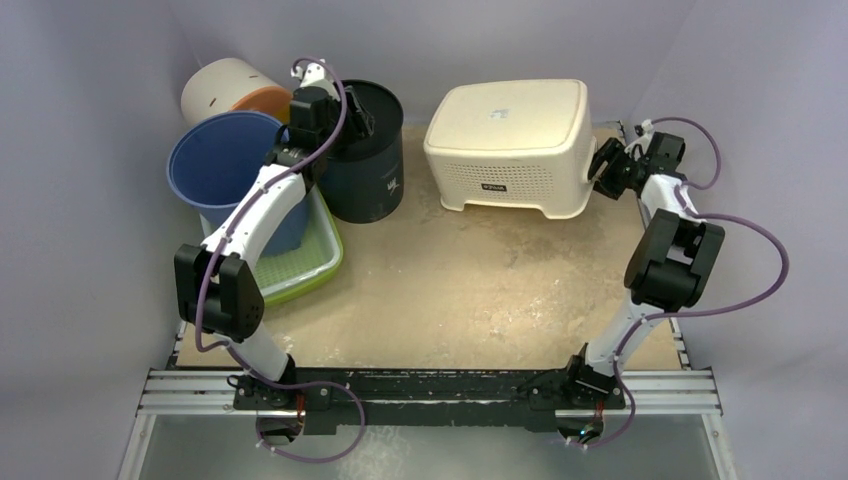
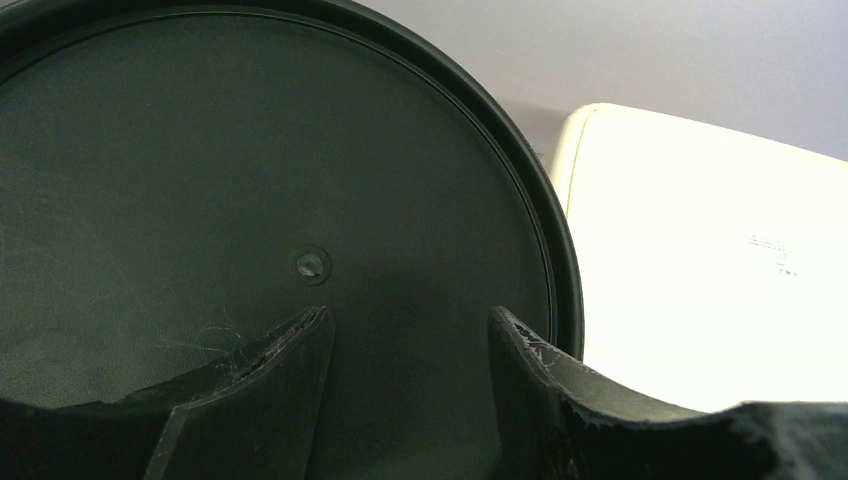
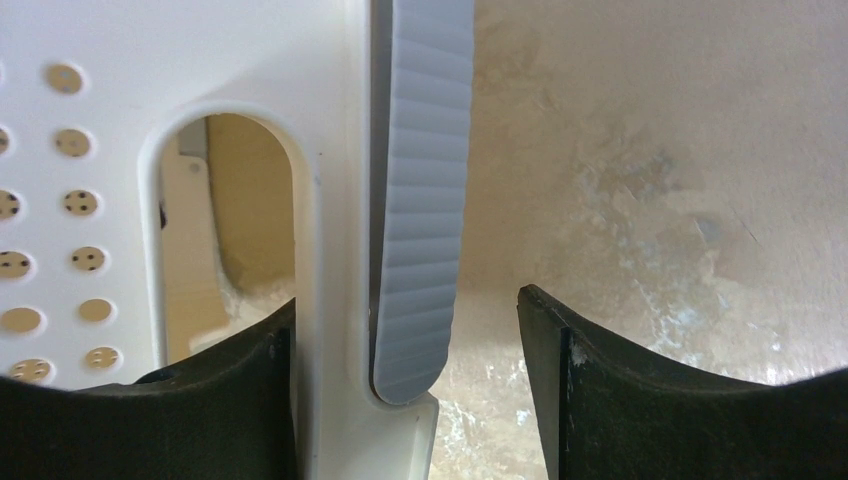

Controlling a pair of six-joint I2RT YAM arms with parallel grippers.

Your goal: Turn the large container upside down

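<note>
The large cream perforated container [image 1: 510, 140] sits at the back of the table with its flat base facing up. My right gripper [image 1: 607, 172] is at its right side. In the right wrist view the container wall [image 3: 250, 100] and a grey ribbed strip [image 3: 425, 200] stand between the spread jaws of the right gripper [image 3: 405, 310]. The left finger touches the wall and the right finger stands clear. My left gripper [image 1: 358, 115] hangs open over the dark round bucket [image 1: 365, 170]. The left wrist view shows the left gripper [image 2: 410, 312] above the bucket's round surface [image 2: 200, 180], with the cream container [image 2: 700, 260] beside it.
A blue bucket [image 1: 225, 160] stands in a green tray [image 1: 300, 260] at the left. A white cylinder with an orange item [image 1: 225, 88] lies behind it. Purple walls close in the back and sides. The table's right edge [image 1: 660, 300] is near my right arm.
</note>
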